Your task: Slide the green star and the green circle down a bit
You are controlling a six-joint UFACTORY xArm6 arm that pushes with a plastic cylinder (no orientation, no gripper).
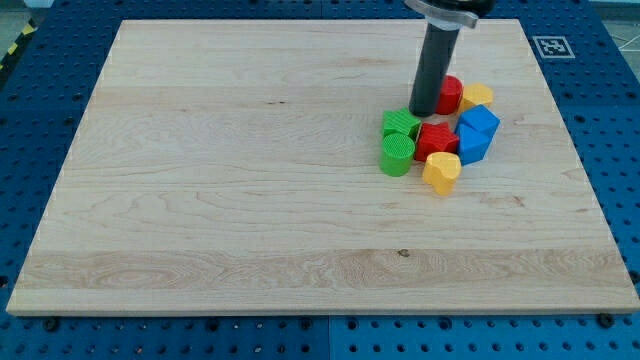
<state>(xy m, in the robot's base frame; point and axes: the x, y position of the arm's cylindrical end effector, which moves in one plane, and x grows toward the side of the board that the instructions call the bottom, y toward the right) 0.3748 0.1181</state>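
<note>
The green star [401,123] and the green circle [397,154] sit right of the board's middle, the circle just below the star and touching it. My tip [422,111] stands just above and right of the green star, close to it, between the star and a red block [449,94] partly hidden behind the rod.
Packed to the right of the green pair are a red star [436,138], a yellow heart [441,171], two blue blocks [478,120] [472,145] and a yellow block [477,96]. They lie on a wooden board [230,170] over a blue perforated table.
</note>
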